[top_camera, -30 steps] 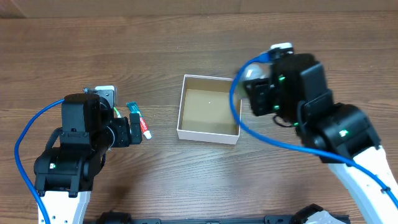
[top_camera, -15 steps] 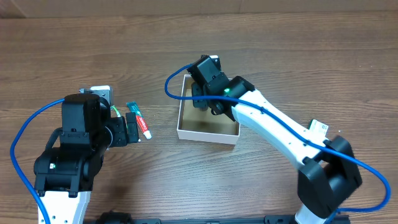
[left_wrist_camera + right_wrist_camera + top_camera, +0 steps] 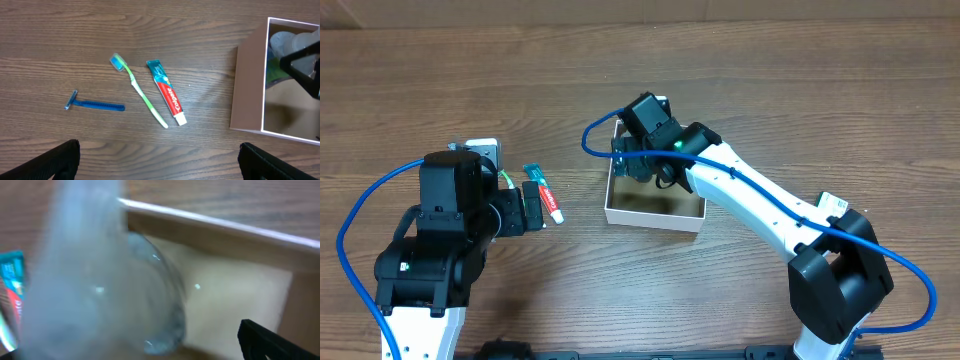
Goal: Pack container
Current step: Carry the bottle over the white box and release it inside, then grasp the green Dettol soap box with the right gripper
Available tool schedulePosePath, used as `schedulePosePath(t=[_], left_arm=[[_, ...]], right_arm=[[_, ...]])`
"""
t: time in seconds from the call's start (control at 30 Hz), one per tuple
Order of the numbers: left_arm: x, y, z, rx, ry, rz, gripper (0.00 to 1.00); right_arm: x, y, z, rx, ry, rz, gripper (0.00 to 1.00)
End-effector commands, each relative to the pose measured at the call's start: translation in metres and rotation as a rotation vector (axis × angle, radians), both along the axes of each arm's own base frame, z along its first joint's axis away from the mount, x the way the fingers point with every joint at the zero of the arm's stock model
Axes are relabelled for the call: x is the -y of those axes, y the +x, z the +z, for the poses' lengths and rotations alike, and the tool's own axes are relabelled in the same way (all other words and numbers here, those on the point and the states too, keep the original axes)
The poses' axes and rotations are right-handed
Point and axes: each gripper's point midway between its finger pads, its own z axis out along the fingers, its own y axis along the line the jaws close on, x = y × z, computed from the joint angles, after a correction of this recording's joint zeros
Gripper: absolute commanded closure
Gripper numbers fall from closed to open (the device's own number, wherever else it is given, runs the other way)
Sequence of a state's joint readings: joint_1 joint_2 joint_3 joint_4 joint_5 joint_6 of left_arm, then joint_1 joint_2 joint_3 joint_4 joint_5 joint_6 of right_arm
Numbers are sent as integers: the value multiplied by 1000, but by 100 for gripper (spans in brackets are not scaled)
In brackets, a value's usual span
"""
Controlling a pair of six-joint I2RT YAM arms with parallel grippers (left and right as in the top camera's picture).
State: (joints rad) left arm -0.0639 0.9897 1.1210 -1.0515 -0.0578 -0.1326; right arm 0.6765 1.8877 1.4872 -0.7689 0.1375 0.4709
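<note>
The container (image 3: 654, 214), a shallow square box, white outside and brown inside, stands mid-table. My right gripper (image 3: 636, 165) hangs over its left rear corner, open. In the right wrist view a clear, blurred bottle (image 3: 100, 290) fills the left, over the container's brown floor (image 3: 235, 295). One black finger (image 3: 260, 340) stands well apart from it; the other is hidden. The left wrist view shows the bottle (image 3: 286, 42) inside the container (image 3: 247, 90). My left gripper (image 3: 159, 146) is open above bare wood, just short of a toothpaste tube (image 3: 167, 92), a green toothbrush (image 3: 142, 97) and a blue razor (image 3: 95, 105).
The toothpaste (image 3: 546, 193) lies left of the container, beside my left gripper (image 3: 535, 210). Blue cables loop from both arms. A cardboard edge runs along the table's far side.
My right arm swung from the box's right side to over its left rear corner, and its jaws opened off the clear bottle. The left arm stayed still.
</note>
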Motion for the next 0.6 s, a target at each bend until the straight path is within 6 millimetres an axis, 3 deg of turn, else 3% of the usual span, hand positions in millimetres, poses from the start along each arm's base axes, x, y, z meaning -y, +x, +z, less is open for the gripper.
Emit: schedulePosePath(t=[0.0, 0.07, 0.13, 0.2, 0.23, 0.3, 0.33, 0.4, 0.43, 0.5, 0.57], left_arm=[[-3, 3, 7, 17, 0, 23, 0], [-3, 3, 7, 17, 0, 23, 0], [-3, 3, 7, 16, 1, 23, 0], [-3, 3, 7, 16, 0, 23, 0], [-3, 3, 7, 16, 0, 23, 0], [-3, 3, 7, 16, 0, 23, 0], [-3, 3, 7, 17, -1, 24, 0], [-3, 3, 7, 17, -5, 30, 0], [-3, 3, 7, 17, -7, 33, 0], [-3, 3, 7, 17, -17, 44, 0], [-3, 3, 7, 17, -17, 44, 0]], right_arm=[[17, 1, 60, 121, 2, -43, 0], [37, -10, 114, 221, 28, -74, 0], [85, -29, 181, 359, 40, -163, 0], [152, -45, 210, 401, 26, -344, 0], [204, -56, 214, 379, 3, -481, 0], [264, -68, 203, 299, -19, -637, 0], [283, -72, 194, 250, -20, -661, 0], [315, -71, 162, 144, 16, -672, 0], [331, -73, 136, 75, 22, -697, 0], [351, -78, 87, -42, -1, -716, 0], [355, -80, 41, -145, -36, -657, 0]])
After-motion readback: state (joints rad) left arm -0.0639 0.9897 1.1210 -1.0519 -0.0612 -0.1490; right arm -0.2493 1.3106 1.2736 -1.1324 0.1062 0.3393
